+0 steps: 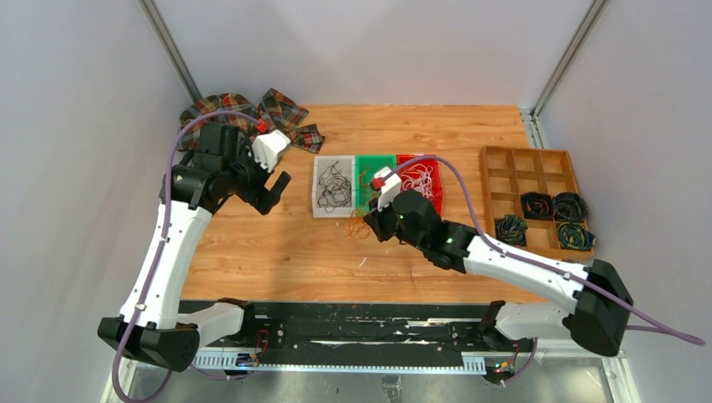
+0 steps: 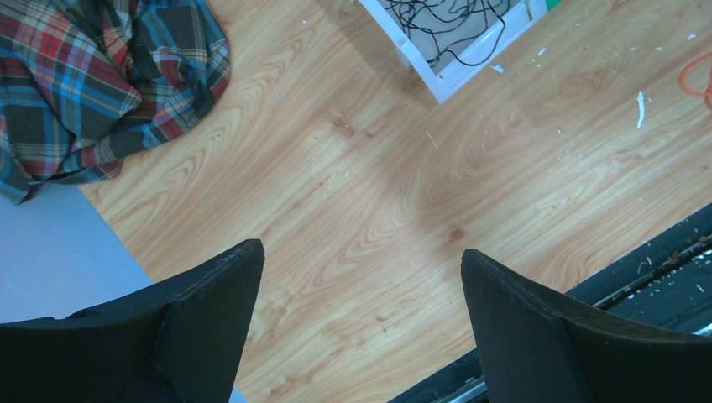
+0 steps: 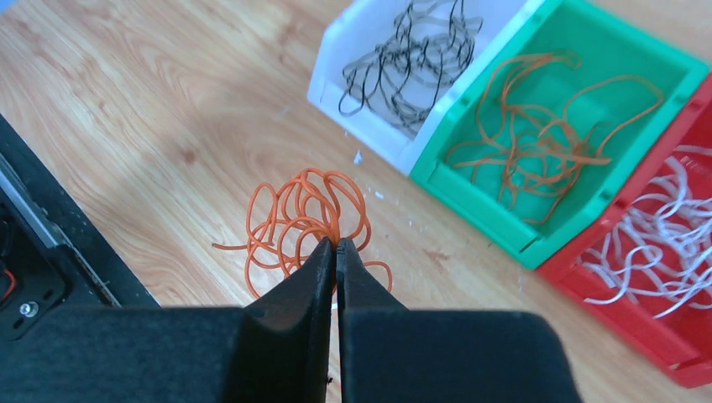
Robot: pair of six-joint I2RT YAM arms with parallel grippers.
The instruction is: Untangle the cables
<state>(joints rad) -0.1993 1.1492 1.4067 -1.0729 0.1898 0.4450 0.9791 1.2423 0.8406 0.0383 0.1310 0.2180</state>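
Right end effector pinched, seemingly on orange cables.

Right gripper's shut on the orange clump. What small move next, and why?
Probably shake the right gripper slightly: its jaws look shut on the orange tangle, which hangs in the air near the green bin holding other orange cables. That should show whether a strand pulls free.

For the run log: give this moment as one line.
right gripper: shut on orange cables, clump hanging above table | left gripper: open, empty, above table
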